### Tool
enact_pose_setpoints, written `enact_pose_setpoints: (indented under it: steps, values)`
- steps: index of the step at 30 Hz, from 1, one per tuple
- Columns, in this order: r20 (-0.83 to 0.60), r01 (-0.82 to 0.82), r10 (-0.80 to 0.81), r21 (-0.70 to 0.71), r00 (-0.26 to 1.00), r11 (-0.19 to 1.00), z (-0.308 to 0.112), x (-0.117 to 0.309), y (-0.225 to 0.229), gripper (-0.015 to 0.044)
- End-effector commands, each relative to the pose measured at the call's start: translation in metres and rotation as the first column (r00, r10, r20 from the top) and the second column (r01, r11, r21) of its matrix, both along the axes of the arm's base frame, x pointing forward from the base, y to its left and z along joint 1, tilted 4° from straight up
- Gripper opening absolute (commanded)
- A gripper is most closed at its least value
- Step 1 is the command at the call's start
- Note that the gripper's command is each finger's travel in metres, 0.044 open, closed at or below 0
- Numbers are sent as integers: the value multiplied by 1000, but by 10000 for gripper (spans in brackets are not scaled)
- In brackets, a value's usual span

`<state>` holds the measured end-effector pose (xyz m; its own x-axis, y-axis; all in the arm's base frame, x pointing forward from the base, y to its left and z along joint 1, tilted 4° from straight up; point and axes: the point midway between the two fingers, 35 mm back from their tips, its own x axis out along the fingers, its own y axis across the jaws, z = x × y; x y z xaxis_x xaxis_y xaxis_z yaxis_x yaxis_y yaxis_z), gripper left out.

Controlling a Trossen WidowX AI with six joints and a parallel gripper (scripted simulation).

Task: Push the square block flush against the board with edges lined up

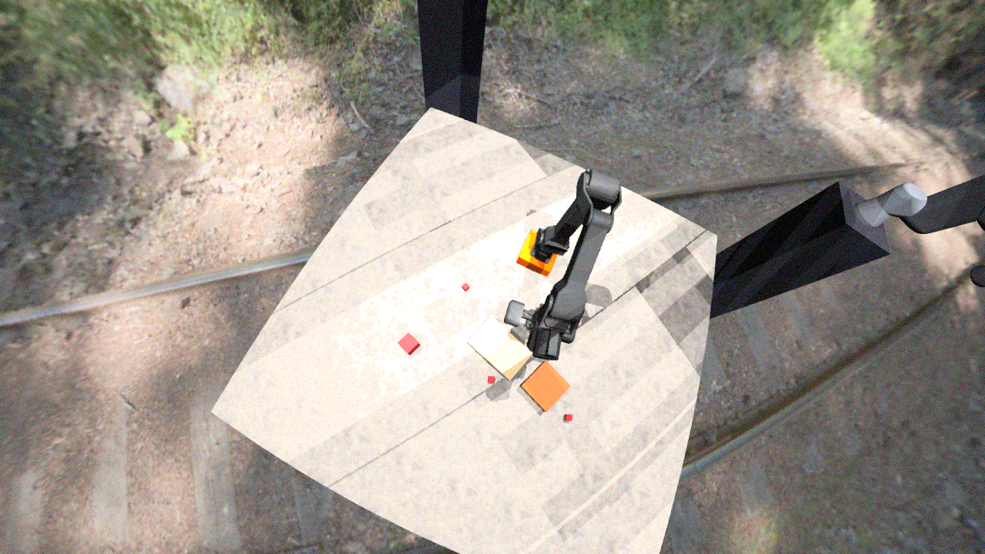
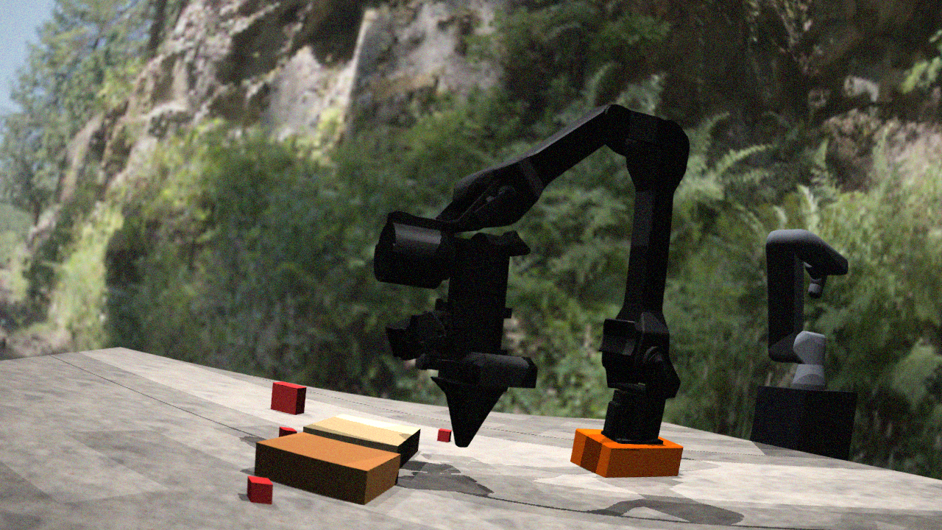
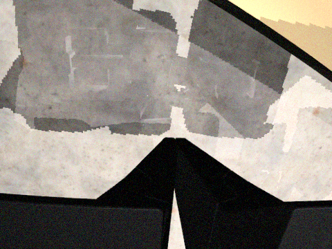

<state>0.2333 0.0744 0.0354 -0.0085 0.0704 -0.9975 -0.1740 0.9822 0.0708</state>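
The cream board [image 1: 497, 346] [image 2: 358, 429] [image 3: 304, 17] lies flat on the table. The orange square block [image 1: 545, 386] [image 2: 322, 447] lies flat beyond the board's end in the top view. A narrow gap shows between them there; their facing sides look roughly parallel. Whether any edges are exactly even I cannot tell. My gripper [image 2: 463, 444] [image 3: 173, 148] is shut and empty, pointing down low over the table on the arm-base side of the board. The board is at the upper right in the wrist view. The arm hides the fingertips in the top view.
Small red cubes lie on the table [image 1: 330, 413]: one [image 1: 491, 379] near the board, one [image 1: 568, 417] [image 2: 260, 489] beside the block, another [image 1: 465, 287] [image 2: 444, 435] farther off. A larger red cube [image 1: 409, 343] [image 2: 288, 397] lies left. My arm stands on an orange base [image 1: 526, 260] [image 2: 642, 461].
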Motion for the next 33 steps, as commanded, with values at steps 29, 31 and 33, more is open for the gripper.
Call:
enact_pose_setpoints:
  steps: [29, 31, 33]
  values:
    - [-22, 696, -696, -4, 718, 718, 25, 25, -57, 0]
    - [-26, 744, -744, -7, 668, 668, 25, 27, -62, 0]
    - [-30, 788, -788, -10, 615, 616, 25, 28, -67, 0]
